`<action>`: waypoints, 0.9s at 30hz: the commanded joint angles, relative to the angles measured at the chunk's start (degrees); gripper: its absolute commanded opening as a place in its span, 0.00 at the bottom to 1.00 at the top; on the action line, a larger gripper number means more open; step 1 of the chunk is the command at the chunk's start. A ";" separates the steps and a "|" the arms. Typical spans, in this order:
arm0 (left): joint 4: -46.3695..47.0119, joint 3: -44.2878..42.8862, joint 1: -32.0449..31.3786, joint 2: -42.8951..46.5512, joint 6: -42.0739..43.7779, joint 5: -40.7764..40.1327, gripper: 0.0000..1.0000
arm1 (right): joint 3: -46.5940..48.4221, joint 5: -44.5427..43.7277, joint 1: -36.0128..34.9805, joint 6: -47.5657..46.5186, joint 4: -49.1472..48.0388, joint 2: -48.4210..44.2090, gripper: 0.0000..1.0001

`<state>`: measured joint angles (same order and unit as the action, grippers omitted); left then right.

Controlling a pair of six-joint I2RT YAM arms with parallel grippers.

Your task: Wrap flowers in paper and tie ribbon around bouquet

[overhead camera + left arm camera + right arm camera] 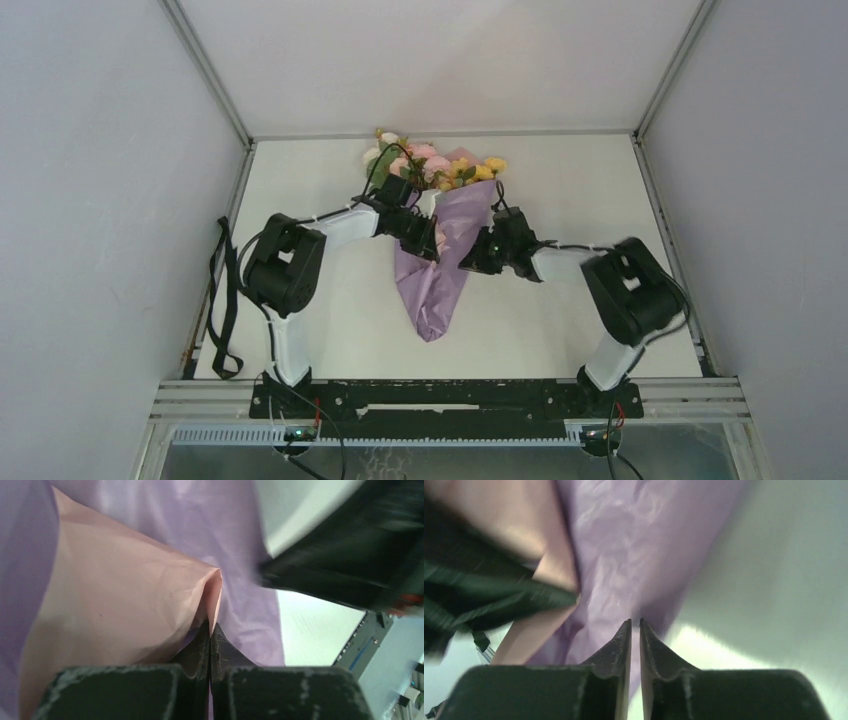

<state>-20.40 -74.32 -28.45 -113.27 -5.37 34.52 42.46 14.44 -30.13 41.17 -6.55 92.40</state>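
Note:
The bouquet lies in the middle of the table. Its flowers (pixel 425 160) point to the far side, and the purple paper (pixel 440 290) tapers to a tip near the arms. My left gripper (pixel 432 240) is over the middle of the cone, shut on the paper's pink inner fold (pixel 125 595), whose edge runs between its fingertips (pixel 210 627). My right gripper (pixel 466 264) is at the cone's right edge. Its jaws (pixel 635 622) stand a narrow gap apart with nothing between them, and the purple paper (pixel 624 555) is just beyond the tips. The ribbon (pixel 222 300) trails along the table's left edge.
The table (pixel 580 180) is white, with grey walls on the left, right and far sides. In the left wrist view the right arm shows as a dark blur (pixel 350 555) at upper right. In the right wrist view the left arm is a dark blur (pixel 484 595).

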 commanded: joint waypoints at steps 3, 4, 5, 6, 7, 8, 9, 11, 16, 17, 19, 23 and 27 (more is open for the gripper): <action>-4.52 -5.57 -7.46 8.16 1.66 2.39 0.00 | 5.57 13.21 2.15 3.25 -11.76 14.51 0.07; -4.30 -5.96 -8.03 7.81 1.68 1.30 0.00 | 5.40 13.76 2.13 4.78 -13.43 15.52 0.06; -4.15 -6.64 -8.13 6.72 1.14 0.16 0.00 | 4.88 14.07 2.16 6.12 -15.17 16.14 0.05; -4.23 -7.60 -7.94 5.04 0.81 -1.35 0.00 | 4.03 14.05 2.12 7.40 -16.69 15.99 0.04; -4.67 -8.79 -7.74 3.08 0.72 -2.73 0.00 | 2.79 13.86 2.15 8.56 -18.09 15.41 0.04; -4.91 -9.77 -7.29 0.84 0.67 -3.59 0.00 | 1.35 13.17 2.18 9.66 -19.27 14.37 0.03; -4.94 -10.76 -7.03 -1.15 0.44 -4.41 0.00 | -0.09 12.53 2.04 10.36 -20.01 13.07 0.03; -5.26 -11.95 -6.69 -4.31 0.31 -4.29 0.00 | -2.63 10.75 2.01 10.72 -19.41 9.63 0.02; -5.64 -12.68 -6.77 -6.78 1.46 -3.47 0.00 | -7.17 5.73 2.23 7.62 -10.40 -0.89 0.08; -5.67 -12.66 -6.83 -6.66 2.11 -3.76 0.00 | -7.44 4.42 2.51 6.59 -8.07 -2.88 0.11; -5.91 -12.48 -7.06 -6.35 3.77 -4.58 0.00 | -7.49 2.64 4.01 4.60 -4.72 -6.18 0.18; -5.91 -11.65 -7.62 -5.34 7.43 -5.14 0.00 | -3.08 6.50 9.56 -1.26 -2.00 -6.95 0.33; -4.19 -10.11 -8.11 -3.75 8.75 -5.72 0.01 | 8.28 15.27 11.99 -6.12 1.48 1.32 0.40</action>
<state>-26.33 -84.97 -35.88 -121.30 -0.49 30.06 40.99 22.72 -20.16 41.87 -7.68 88.14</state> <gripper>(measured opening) 0.005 0.378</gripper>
